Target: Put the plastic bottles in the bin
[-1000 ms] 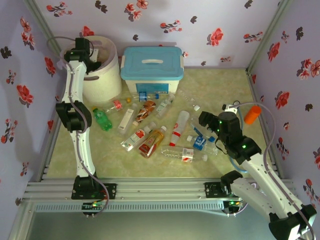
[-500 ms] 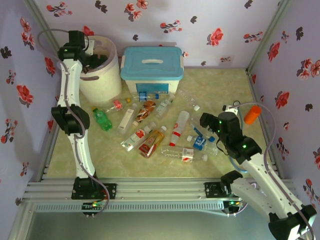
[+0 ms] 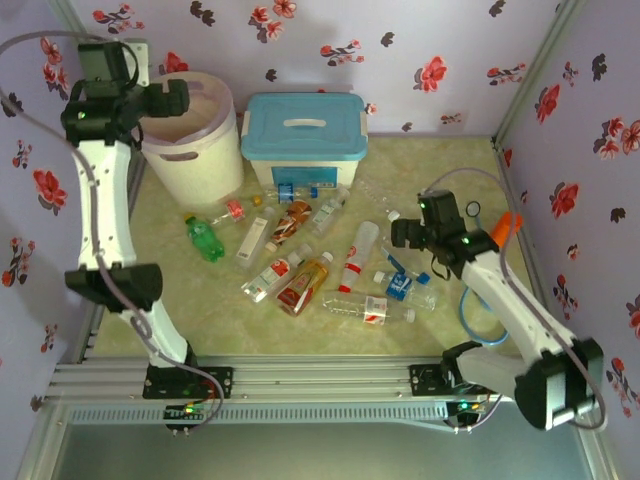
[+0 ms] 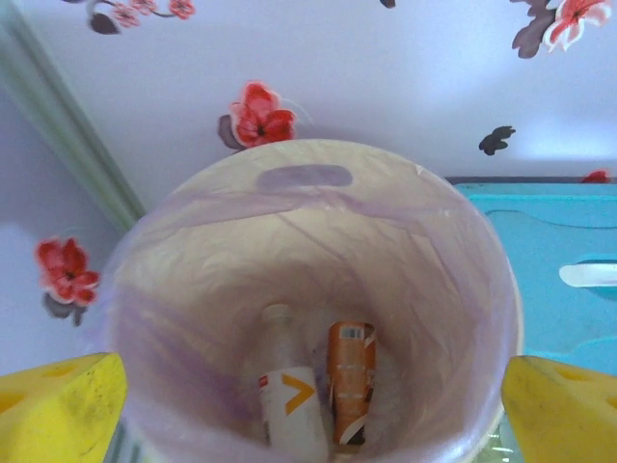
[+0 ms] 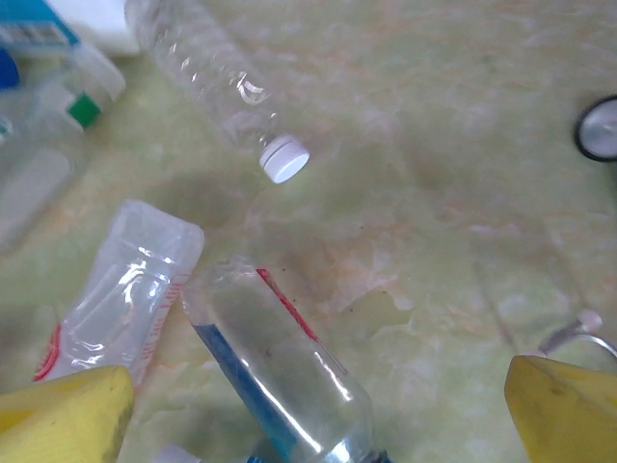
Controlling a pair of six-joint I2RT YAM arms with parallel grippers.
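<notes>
**Left gripper** (image 4: 310, 410), jaws wide apart and empty, hangs over the bin (image 3: 200, 160) at the far left corner of the counter (image 3: 450, 180). Two bottles (image 4: 289, 410) lie inside on the liner (image 4: 193, 280). The other plastic bottles (image 3: 305, 280) lie strewn across the middle of the counter.

**Right gripper** (image 5: 313, 415), jaws likewise apart, hovers above a clear blue-and-red-labelled bottle (image 5: 280, 376).

**Advised:** lower the right gripper astride that bottle's body, across its width. Keep clear of the flattened neighbour (image 5: 125, 289) close beside it. The round wall may roll.
</notes>
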